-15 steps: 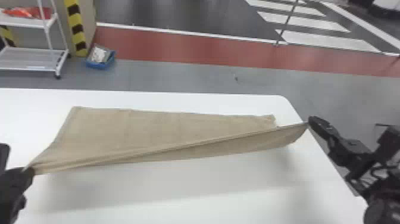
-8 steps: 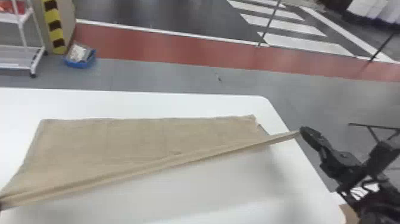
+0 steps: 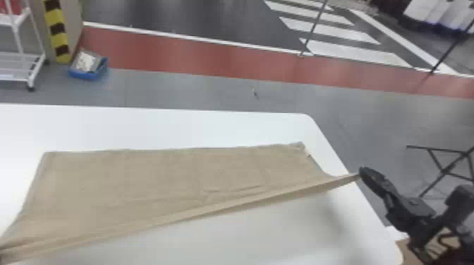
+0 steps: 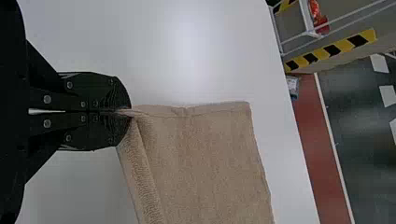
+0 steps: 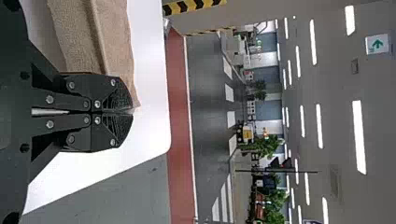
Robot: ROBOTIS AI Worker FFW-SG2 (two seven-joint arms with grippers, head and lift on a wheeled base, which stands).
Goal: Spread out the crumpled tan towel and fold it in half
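The tan towel (image 3: 158, 183) lies wide across the white table, its near edge lifted and stretched taut on a slant. At the right, my right gripper (image 3: 360, 172) holds the near right corner beside the table's right edge. In the right wrist view the right gripper (image 5: 132, 111) is shut, with the towel (image 5: 109, 42) pinched at its tips. The left wrist view has the left gripper (image 4: 122, 112) shut on the other near corner of the towel (image 4: 210, 154), with a fold running along the held edge.
The white table (image 3: 158, 127) has a rounded far right corner. Beyond it, a blue bin (image 3: 88, 67) and a white wheeled rack (image 3: 21, 67) stand on the floor at the far left. A black metal frame (image 3: 441, 169) is at the right.
The head view has shifted, moving the table and towel leftward in it. The towel's held edge has come nearer, and more of its flat part shows. Both corners remain gripped.
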